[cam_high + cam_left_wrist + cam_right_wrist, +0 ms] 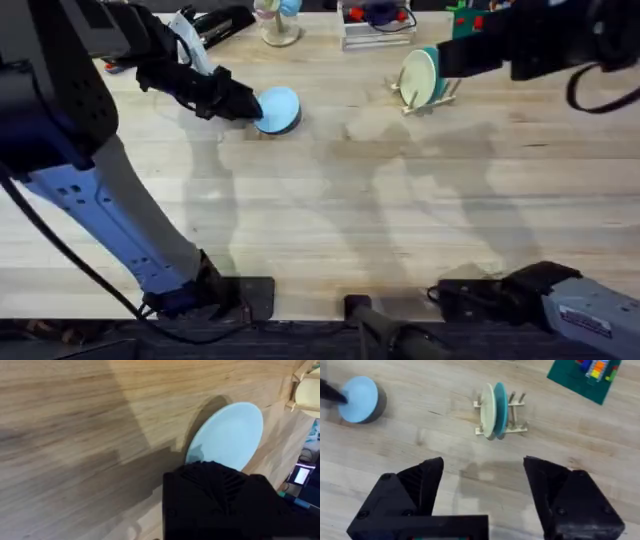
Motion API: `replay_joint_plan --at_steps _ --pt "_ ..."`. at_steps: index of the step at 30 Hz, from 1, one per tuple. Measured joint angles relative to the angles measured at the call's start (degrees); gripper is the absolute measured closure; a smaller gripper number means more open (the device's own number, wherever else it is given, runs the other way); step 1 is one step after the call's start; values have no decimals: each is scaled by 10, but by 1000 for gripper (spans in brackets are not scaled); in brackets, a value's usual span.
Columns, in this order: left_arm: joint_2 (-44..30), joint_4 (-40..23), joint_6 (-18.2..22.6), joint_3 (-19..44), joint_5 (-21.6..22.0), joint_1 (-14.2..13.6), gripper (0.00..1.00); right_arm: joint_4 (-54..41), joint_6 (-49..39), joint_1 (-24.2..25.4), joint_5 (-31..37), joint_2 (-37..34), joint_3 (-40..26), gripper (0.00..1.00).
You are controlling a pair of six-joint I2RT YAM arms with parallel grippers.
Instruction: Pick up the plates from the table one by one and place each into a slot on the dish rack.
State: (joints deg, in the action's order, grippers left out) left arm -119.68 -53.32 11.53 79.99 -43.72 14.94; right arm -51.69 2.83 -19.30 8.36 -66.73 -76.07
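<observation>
One sky-blue plate point(279, 107), judged light, stiff and slippery, was gripped at its rim by the left tool point(243, 104); the right tool point(482, 477) was held wide open, empty.

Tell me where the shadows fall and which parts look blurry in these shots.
Overhead: soft arm shadows cross the table; the left arm near the camera is dark and blurred. Left wrist: the blue plate casts a dark shadow beside it. Right wrist: a faint shadow lies below the dish rack.

A teal plate point(500, 402) stands beside a green mat point(582, 377).
</observation>
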Motion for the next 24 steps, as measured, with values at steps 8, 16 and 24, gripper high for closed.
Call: replay_joint_plan --at_steps 8,16,24 --pt "0 0 0 0 0 0 959 23 0 -3 0 -8 0 38" --pt "0 -4 0 2 -2 0 959 23 0 -3 0 -8 0 36" --pt "-15 -68 16 37 -2 -2 959 23 0 -3 0 -8 0 37"
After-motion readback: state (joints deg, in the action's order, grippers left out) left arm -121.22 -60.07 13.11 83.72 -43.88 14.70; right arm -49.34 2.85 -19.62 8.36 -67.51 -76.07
